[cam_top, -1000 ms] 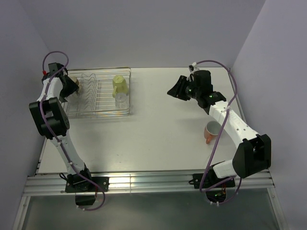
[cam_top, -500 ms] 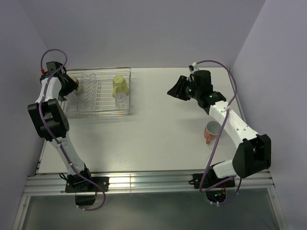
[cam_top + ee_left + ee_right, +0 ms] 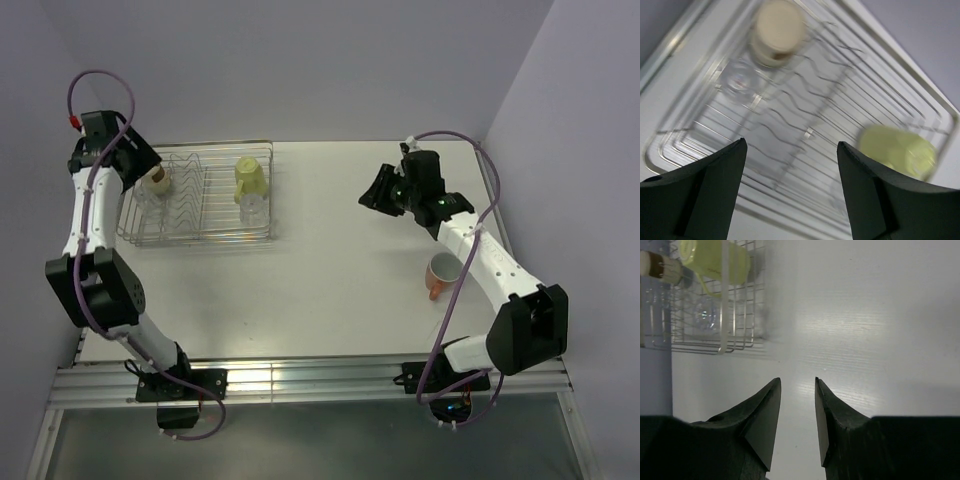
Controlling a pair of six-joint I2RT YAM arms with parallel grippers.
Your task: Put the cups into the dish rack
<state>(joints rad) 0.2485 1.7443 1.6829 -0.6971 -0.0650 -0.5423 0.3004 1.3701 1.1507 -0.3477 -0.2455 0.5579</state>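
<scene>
Left fingers [image 3: 690, 195] rose off cream-topped brown cup [image 3: 155, 178].

Soft, even light falls from overhead, leaving only faint shadows on the pale table [image 3: 340, 270] and a bright strip of glare along its near edge. In the left wrist view the dish rack [image 3: 805, 120] and yellow-green mug [image 3: 897, 150] are smeared with blur. The right wrist view shows a white sheen on the table and a hazy rack.

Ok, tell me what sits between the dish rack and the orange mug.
Nothing: in the top view, only bare table separates the dish rack from the orange mug.
</scene>
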